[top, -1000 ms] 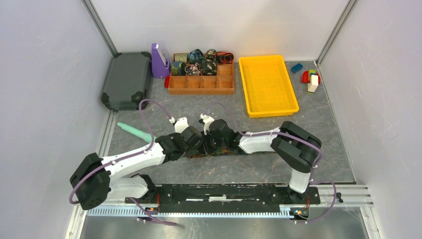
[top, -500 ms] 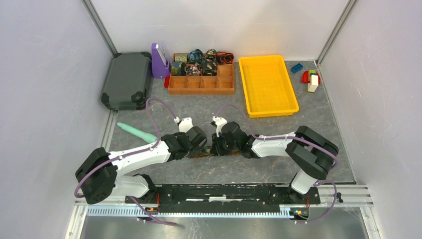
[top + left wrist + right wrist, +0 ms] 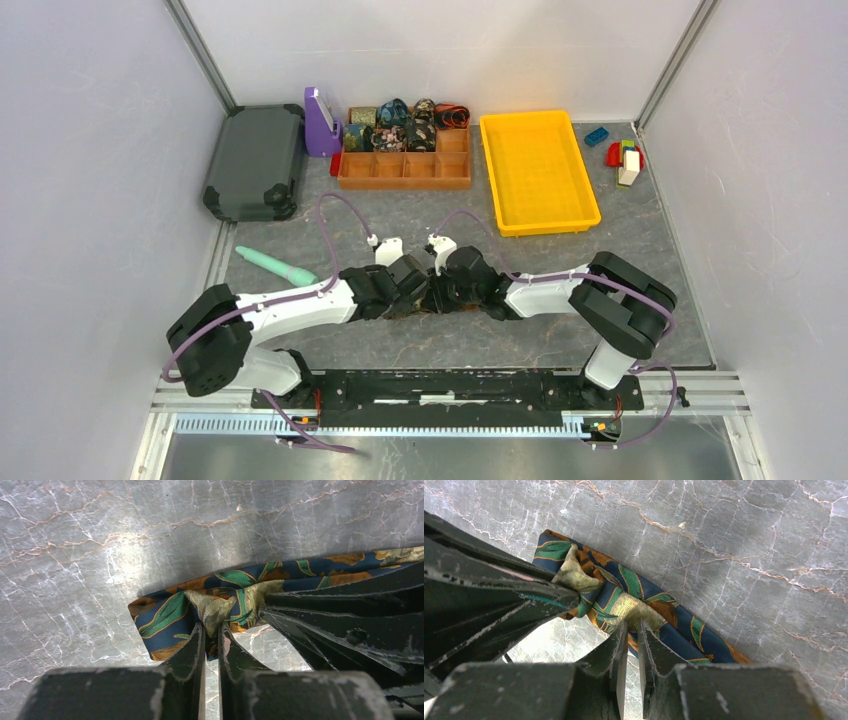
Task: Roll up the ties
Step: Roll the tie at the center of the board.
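L gripper (image 3: 212, 630), R gripper (image 3: 630, 627); both tight on tie (image 3: 165, 617)

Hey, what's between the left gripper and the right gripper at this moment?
Only a short, bunched fold of the tie. The left gripper and right gripper each pinch it, almost tip to tip. Both wrist views show this.

The left arm (image 3: 290, 305) is swinging inward to the right, its elbow coming away from the near-left corner and its cable loop rising higher. The right arm (image 3: 545, 290) is drawing back, its elbow dropping outward to the right. The left tool (image 3: 211, 630) and right tool (image 3: 630, 627) are shifting rightward together over the tabletop (image 3: 400, 215), and the tie (image 3: 167, 615) pinched between them is bunching from a long strip into a short fold.
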Robot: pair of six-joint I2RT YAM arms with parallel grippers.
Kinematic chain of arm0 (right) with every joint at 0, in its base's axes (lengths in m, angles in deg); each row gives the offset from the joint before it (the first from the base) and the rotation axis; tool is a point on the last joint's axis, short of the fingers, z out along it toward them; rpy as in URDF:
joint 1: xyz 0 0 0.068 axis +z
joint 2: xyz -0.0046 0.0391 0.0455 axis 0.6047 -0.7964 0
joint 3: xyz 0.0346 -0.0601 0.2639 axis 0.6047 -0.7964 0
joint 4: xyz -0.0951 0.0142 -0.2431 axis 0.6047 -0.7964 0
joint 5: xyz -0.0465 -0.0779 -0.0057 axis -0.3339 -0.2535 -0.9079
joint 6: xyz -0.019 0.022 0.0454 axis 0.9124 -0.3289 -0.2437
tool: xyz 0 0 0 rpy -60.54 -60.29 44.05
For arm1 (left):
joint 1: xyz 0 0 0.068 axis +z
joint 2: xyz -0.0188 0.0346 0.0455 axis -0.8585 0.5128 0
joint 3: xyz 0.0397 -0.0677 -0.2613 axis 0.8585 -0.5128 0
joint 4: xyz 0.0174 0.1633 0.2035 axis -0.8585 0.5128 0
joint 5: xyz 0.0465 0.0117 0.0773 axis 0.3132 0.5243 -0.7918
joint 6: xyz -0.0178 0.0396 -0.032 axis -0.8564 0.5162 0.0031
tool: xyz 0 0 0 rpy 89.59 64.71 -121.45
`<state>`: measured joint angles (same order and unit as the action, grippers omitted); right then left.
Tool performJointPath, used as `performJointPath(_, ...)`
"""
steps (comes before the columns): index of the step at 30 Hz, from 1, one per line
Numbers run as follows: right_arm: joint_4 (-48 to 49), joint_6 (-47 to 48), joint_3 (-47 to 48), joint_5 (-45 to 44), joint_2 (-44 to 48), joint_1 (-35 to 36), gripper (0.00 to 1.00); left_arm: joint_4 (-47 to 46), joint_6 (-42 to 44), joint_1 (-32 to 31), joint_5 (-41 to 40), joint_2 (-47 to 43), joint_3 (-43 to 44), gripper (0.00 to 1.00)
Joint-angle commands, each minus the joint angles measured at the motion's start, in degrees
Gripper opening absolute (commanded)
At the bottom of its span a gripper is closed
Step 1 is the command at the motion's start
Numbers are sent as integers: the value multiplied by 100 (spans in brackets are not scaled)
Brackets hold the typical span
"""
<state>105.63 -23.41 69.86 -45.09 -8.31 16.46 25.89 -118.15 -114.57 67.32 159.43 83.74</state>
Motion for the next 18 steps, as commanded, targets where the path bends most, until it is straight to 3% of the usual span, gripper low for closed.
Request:
performJointPath(1, -69, 63, -95, -51, 24, 11, 19, -68, 292, -148, 88, 75, 223, 20)
performJointPath(4, -153, 94, -52, -68, 127, 12, 19, -74, 343, -203, 39, 60, 209, 34)
performJointPath(8, -306, 158, 31, -120, 287, 3, 19, -109, 405, -255, -36, -13, 165, 44)
performJointPath(18, -535, 130, 314, -140, 526, -48, 31, -857, 826, -299, 240, -470, -245, 45)
